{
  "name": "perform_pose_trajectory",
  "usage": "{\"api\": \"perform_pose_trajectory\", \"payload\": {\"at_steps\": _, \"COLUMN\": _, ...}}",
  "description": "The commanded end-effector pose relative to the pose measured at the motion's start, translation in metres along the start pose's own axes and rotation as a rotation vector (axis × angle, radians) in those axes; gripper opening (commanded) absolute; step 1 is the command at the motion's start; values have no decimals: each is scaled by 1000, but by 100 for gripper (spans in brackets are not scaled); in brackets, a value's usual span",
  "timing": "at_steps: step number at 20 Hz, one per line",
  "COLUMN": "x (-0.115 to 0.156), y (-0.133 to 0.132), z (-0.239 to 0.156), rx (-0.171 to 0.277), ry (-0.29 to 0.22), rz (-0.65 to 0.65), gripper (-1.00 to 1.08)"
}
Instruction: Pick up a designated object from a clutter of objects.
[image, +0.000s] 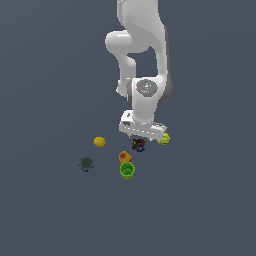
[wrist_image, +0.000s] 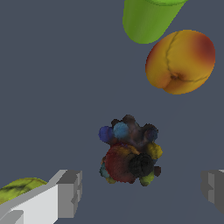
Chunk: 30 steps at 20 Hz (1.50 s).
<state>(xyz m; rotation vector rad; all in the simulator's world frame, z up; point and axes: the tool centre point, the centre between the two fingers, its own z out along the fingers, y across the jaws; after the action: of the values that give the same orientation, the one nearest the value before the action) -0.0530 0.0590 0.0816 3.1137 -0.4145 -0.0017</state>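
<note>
Arm (image: 142, 45): smooth white rounded casings, grey joint cap with red and green specks. Fingers (wrist_image: 70, 192): blocky grey pads on white.

The light is soft and even in both pictures. The floor (image: 50, 210) is a flat dark grey-blue with no clear shadows on it. The white arm (image: 142, 45) is the brightest thing, near the top middle of the exterior view. No glare shows. The exterior view looks a little blurry; small things there are fuzzy.
</note>
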Motion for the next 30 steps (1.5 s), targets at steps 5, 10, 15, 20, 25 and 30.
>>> {"api": "perform_pose_trajectory", "payload": {"at_steps": 5, "x": -1, "y": 0, "z": 3, "rx": 0, "ry": 0, "rz": 2, "gripper": 100}}
{"api": "perform_pose_trajectory", "payload": {"at_steps": 10, "x": -1, "y": 0, "z": 18, "rx": 0, "ry": 0, "rz": 2, "gripper": 100}}
{"api": "perform_pose_trajectory", "payload": {"at_steps": 15, "x": -2, "y": 0, "z": 40, "rx": 0, "ry": 1, "rz": 4, "gripper": 100}}
{"api": "perform_pose_trajectory", "payload": {"at_steps": 20, "x": -2, "y": 0, "z": 51, "rx": 1, "ry": 1, "rz": 4, "gripper": 100}}
{"api": "perform_pose_trajectory", "payload": {"at_steps": 25, "x": -2, "y": 0, "z": 52, "rx": 1, "ry": 1, "rz": 4, "gripper": -100}}
{"api": "perform_pose_trajectory", "payload": {"at_steps": 30, "x": -2, "y": 0, "z": 52, "rx": 1, "ry": 1, "rz": 4, "gripper": -100}}
